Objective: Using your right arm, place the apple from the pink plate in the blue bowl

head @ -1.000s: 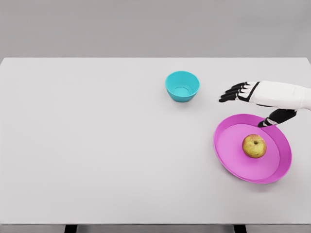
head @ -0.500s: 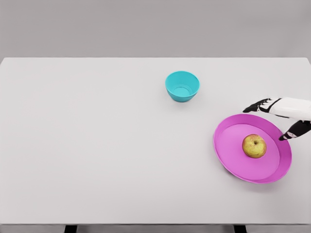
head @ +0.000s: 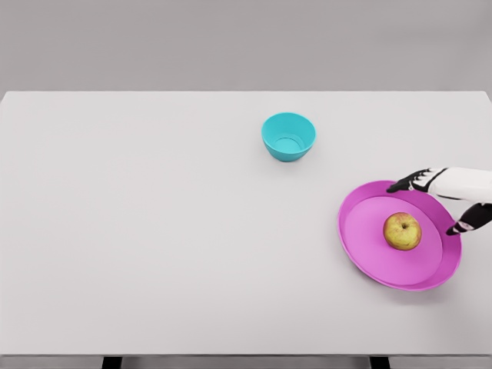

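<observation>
A yellow-green apple (head: 402, 231) lies near the middle of the pink plate (head: 361, 238) at the table's right. The blue bowl (head: 288, 136) stands empty farther back and to the left. My right hand (head: 430, 204) reaches in from the right edge over the plate's far right rim, fingers (head: 405, 184) spread and thumb hanging down. It is to the right of the apple, not touching it, and holds nothing. The left arm does not show.
The white table (head: 154, 223) spans the view, with its front edge at the bottom and its right edge out of view beside the plate.
The right hand has drawn back to the right and come down, from beside the bowl's right to the plate's far right rim. Apple, plate and bowl have not moved.
</observation>
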{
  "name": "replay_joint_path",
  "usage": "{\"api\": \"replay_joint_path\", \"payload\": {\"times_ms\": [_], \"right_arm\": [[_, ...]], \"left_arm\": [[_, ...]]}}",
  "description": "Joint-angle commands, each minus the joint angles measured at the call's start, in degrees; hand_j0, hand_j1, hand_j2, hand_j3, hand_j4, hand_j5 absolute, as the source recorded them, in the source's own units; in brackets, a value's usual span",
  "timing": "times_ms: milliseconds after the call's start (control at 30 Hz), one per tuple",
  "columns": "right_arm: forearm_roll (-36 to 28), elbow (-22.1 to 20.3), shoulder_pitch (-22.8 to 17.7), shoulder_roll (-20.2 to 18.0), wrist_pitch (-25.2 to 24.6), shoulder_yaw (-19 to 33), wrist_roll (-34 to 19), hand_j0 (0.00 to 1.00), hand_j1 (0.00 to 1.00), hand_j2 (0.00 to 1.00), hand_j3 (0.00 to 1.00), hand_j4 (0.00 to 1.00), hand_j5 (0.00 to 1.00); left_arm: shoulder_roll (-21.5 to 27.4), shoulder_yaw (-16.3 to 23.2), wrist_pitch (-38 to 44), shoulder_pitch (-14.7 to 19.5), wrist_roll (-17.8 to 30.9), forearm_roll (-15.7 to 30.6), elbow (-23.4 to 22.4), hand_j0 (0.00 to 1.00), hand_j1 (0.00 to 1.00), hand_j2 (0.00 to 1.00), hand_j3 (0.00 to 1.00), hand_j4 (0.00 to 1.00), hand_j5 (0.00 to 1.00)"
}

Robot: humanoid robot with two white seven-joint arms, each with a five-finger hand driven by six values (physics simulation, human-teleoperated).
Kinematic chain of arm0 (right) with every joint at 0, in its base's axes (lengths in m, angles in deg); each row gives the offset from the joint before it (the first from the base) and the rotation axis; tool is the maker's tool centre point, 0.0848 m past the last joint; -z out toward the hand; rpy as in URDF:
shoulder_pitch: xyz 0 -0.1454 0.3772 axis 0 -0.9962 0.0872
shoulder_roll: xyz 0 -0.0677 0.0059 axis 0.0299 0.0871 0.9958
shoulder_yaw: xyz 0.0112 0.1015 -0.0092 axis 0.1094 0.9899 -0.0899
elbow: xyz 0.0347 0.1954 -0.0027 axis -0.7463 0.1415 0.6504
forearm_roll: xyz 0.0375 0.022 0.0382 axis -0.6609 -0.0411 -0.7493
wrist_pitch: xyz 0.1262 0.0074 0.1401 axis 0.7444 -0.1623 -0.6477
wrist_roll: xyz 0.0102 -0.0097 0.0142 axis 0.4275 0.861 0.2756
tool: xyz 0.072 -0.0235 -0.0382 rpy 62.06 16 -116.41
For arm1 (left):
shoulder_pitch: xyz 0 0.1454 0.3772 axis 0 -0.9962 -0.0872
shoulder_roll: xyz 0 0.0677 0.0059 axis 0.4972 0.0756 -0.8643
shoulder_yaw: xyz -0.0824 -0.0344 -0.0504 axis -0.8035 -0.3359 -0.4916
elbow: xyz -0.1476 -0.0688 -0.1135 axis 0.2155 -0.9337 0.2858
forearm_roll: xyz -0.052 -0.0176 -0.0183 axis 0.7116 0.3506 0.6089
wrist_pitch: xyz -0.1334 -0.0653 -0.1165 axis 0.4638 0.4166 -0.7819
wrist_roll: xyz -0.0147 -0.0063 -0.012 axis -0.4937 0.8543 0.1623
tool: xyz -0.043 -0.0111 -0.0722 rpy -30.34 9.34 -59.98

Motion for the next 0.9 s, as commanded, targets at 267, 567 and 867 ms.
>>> {"api": "replay_joint_path", "payload": {"times_ms": [267,567,867], "right_arm": [[0.28,-5.06,0.18,-0.55,-0.11,-3.17,-0.02,1.0,1.0,1.0,1.0,1.0,1.0],[1.25,-5.06,0.26,-0.28,-0.11,-3.08,-0.28,1.0,1.0,1.0,1.0,1.0,1.0],[4.15,-2.61,0.26,2.8,-0.11,-2.64,-0.54,1.0,1.0,1.0,1.0,1.0,1.0]], "left_arm": [[0.0,0.01,0.0,0.0,0.01,0.0,-0.01,1.0,1.0,1.0,1.0,1.0,1.0],[0.0,0.01,0.0,0.0,0.01,0.0,-0.01,1.0,1.0,1.0,1.0,1.0,1.0],[0.0,0.01,0.0,0.0,0.01,0.0,-0.01,1.0,1.0,1.0,1.0,1.0,1.0]]}}
